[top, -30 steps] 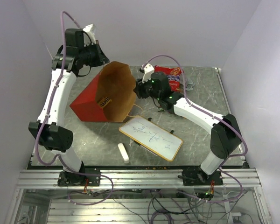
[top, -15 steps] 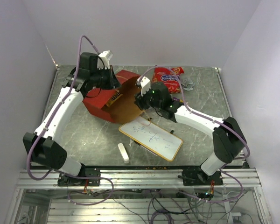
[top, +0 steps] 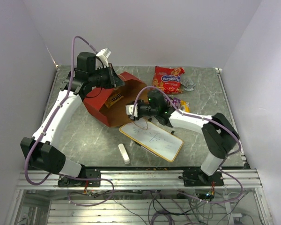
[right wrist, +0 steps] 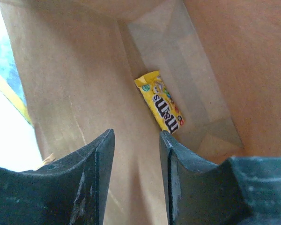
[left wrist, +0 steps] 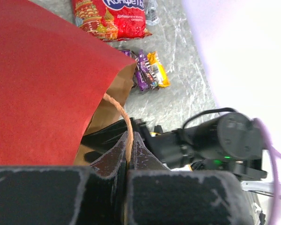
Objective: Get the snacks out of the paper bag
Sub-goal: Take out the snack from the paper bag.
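White rectangular whiteboard (top: 152, 139) lay untouched, lower centre. Just above it, right gripper (right wrist: 136, 138) was pushed into the mouth of the tall red paper bag (top: 99, 107), jaws parted and empty, aimed at a small yellow candy pack (right wrist: 163, 105) deep inside. Thin twine loop handle (left wrist: 124, 117) was clenched by left gripper (left wrist: 128, 150), likely to keep the mouth open. Large red-orange crinkly bag (top: 167, 79) was already out, upper right. Since a second earlier, the bag was lowered and the right gripper moved inside.
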Available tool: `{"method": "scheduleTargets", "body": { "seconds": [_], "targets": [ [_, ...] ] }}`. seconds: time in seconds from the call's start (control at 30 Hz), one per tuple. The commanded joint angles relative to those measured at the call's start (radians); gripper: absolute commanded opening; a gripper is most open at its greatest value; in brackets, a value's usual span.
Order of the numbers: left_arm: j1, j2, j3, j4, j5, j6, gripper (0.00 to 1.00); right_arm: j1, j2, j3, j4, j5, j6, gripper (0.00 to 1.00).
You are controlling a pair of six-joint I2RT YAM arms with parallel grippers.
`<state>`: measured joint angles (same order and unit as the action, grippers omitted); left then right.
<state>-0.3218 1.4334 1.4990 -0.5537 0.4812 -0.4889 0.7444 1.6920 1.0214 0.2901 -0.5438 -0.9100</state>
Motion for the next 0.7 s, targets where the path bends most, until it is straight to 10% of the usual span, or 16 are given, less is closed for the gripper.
{"method": "scheduleTargets", "body": {
  "seconds": [0.0,0.67],
  "targets": [
    [0.001,-0.005,0.012,0.072,0.055,-0.07,0.07,0.006,0.116,0.091,0.021,-0.098,-0.228,0.43],
    [0.002,0.016,0.01,0.075,0.132,-0.133,0.07,0.01,0.556,0.491,-0.111,0.065,-0.489,0.54]
  ]
}}
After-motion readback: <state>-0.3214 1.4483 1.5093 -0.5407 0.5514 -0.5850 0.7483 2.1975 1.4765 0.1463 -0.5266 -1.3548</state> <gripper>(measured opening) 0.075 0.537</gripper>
